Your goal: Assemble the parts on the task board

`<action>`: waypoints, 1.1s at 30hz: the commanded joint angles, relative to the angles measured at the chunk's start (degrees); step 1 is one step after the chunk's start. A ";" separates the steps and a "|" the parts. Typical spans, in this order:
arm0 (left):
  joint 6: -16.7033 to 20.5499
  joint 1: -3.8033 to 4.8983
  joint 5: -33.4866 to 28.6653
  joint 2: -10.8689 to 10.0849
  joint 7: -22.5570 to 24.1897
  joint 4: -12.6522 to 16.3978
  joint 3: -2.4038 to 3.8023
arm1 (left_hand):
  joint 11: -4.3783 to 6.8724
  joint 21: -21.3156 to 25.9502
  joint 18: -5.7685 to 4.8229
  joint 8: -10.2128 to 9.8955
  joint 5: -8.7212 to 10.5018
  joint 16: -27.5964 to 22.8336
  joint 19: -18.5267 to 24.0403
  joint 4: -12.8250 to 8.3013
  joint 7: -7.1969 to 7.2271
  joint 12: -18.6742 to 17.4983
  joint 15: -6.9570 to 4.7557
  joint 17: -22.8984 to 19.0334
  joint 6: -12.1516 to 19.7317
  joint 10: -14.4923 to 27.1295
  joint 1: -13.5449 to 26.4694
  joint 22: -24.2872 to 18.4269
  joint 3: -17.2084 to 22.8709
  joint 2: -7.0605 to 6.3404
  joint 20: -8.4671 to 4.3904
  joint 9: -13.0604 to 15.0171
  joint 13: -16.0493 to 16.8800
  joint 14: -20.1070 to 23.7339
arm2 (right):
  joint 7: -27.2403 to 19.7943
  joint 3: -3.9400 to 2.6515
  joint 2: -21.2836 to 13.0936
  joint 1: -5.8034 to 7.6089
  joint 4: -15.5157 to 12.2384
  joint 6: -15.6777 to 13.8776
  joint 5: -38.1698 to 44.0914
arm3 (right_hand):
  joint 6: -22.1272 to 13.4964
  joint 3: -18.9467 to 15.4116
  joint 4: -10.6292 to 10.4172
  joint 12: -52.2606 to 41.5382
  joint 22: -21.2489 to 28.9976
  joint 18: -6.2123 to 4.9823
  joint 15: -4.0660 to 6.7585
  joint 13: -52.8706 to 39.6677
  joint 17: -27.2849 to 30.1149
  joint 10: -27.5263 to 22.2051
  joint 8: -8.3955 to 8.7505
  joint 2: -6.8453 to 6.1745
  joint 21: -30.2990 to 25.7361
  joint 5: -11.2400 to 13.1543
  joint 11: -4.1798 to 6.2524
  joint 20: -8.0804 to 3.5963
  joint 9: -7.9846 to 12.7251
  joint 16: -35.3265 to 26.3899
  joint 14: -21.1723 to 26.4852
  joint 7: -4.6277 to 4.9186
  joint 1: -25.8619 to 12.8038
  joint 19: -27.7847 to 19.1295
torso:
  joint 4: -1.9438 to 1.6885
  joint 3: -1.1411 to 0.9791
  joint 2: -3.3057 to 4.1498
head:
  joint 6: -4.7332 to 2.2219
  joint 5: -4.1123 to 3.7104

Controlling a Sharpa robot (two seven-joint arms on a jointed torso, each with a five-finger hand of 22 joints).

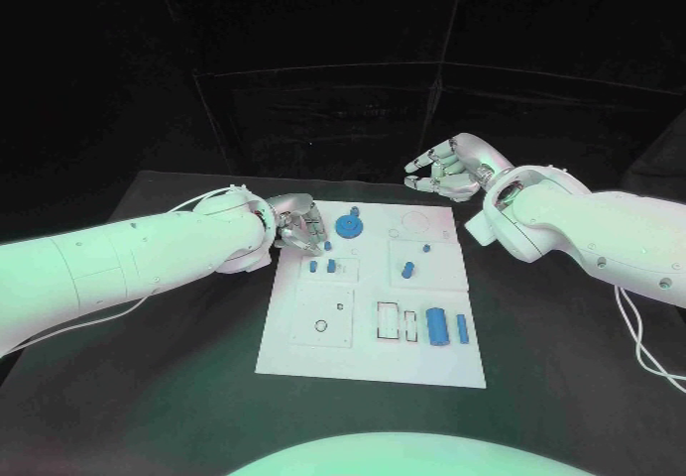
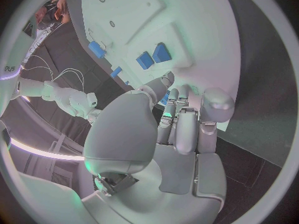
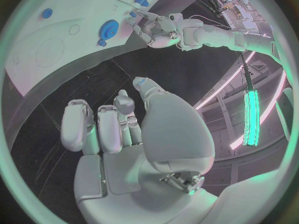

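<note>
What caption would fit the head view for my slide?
Left hand works at the task board's left edge beside small blue parts, while the right hand hovers curled beyond its far corner.

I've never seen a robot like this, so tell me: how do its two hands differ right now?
The left hand is at the white board's left edge, fingers down among the small blue pieces; the right hand is raised beyond the board's far edge, touching nothing. The left hand's fingers reach toward a blue piece, though whether it grips one I cannot tell; the right hand's fingers are curled in, with nothing in them. Both are silver, on white arms.
</note>
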State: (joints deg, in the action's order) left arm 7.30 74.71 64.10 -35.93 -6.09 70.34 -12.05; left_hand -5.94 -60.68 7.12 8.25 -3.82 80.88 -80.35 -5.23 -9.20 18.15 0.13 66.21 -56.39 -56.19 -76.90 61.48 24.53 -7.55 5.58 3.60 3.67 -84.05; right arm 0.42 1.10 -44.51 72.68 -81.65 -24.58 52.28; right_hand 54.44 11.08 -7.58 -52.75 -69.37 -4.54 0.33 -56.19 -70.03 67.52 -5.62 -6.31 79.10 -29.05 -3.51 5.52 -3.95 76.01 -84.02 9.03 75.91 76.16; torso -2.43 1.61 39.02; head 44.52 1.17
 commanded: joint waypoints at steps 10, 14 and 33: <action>14.74 0.36 -30.15 -5.74 16.67 3.35 0.16 | -0.14 8.57 1.41 0.11 -0.97 -3.82 3.39 1.55 -0.45 0.74 0.81 -7.45 -1.52 0.21 2.32 -7.44 0.94 1.49 0.95 0.31 0.23 1.19 | 1.63 0.10 -2.65 -0.99 1.78 7.78 17.22 | 5.79 8.23 3.68 33.43 4.59 -1.05 0.76 30.13 8.70 -3.70 -1.99 -1.96 -3.48 9.81 0.04 -0.46 -0.16 -8.11 -0.65 -0.86 5.59 -1.47 | 0.06 0.11 -0.08 | -0.67 -2.08; 13.61 0.37 -44.95 -7.33 23.57 5.44 0.13 | 0.52 10.94 1.86 0.08 -0.90 -4.96 4.33 2.76 -0.10 2.65 0.33 -9.65 -1.74 -2.50 3.74 -9.41 0.78 2.19 0.71 0.26 0.64 1.90 | 2.11 0.16 -3.51 -2.17 1.14 7.86 23.95 | 5.99 9.05 4.16 36.52 4.62 -1.02 0.62 33.23 8.84 -3.46 -1.61 -2.34 -3.55 10.53 -0.11 -0.31 -0.02 -8.27 -0.71 -0.85 5.39 -1.41 | 0.22 0.01 -0.03 | -0.83 -2.61; 4.99 0.18 -73.65 -10.65 35.16 11.51 0.01 | 1.70 23.15 3.42 1.17 -0.81 -13.30 10.19 3.74 0.75 7.08 -0.35 -25.17 -3.29 -5.92 3.95 -19.02 -3.85 3.47 0.16 0.45 1.59 9.42 | 7.29 0.27 -2.68 -7.58 -0.54 11.20 39.64 | 4.92 10.39 4.27 42.44 4.41 -0.96 -0.66 42.47 9.10 -4.98 0.63 -3.34 -3.55 16.44 -1.78 0.97 0.03 -8.33 -0.80 0.31 4.13 -1.10 | 0.10 0.02 -0.14 | -1.42 -3.06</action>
State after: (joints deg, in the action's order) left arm 14.56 74.83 -5.32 -46.52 26.18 81.54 -12.06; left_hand -4.20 -37.76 10.22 9.16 -4.48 67.85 -70.56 -1.21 -8.38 25.06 -0.09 41.20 -59.28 -61.65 -72.43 42.53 20.67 -4.13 5.74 4.00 5.20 -75.03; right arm 5.73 1.42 -47.36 65.03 -82.25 -15.26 88.43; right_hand 59.21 21.19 -3.30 -10.62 -65.09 -4.90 0.09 -14.17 -61.02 62.15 -5.25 -9.78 75.43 -13.27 -5.32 6.14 -3.93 67.72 -84.04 9.10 79.46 74.85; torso -2.22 1.65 38.80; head 43.13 -1.97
